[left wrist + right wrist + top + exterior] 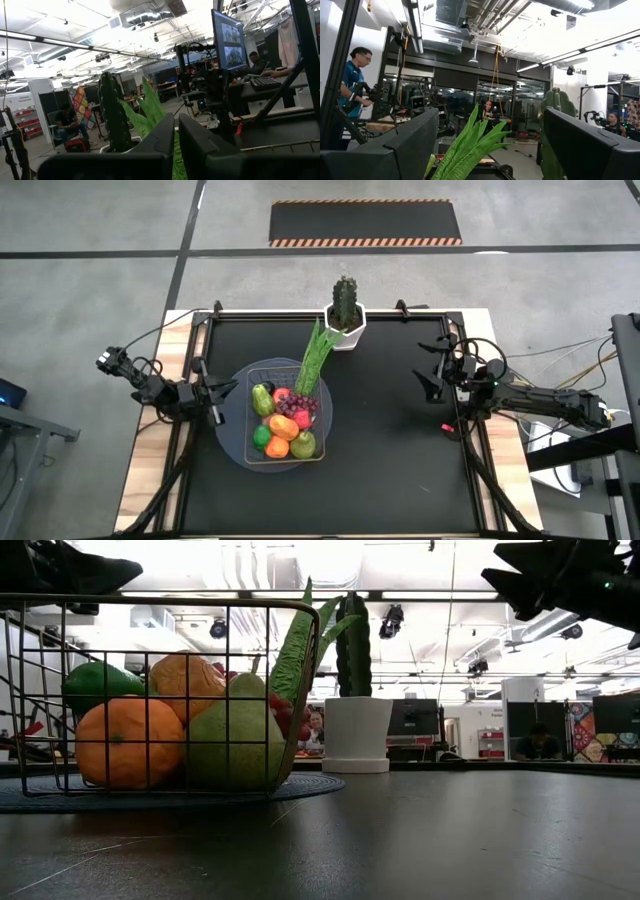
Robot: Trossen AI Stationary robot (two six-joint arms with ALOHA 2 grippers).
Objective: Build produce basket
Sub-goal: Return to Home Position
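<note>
The left gripper (222, 392) has its fingers almost together and holds nothing; it hangs above the table, just beside the left side of the basket (275, 362), on a folded arm at the left edge. The right gripper (432, 370) is wide open and empty, raised, well apart from the basket. The produce (285, 425) lies piled inside the basket.

The basket (180, 599) is dark wire, the disc (228, 435) under it grey-blue. The produce (283, 425) shows orange, green, red and what may be purple. The table (390, 450) is black, the pot (347, 335) white, the cactus (345, 300) dark green.
</note>
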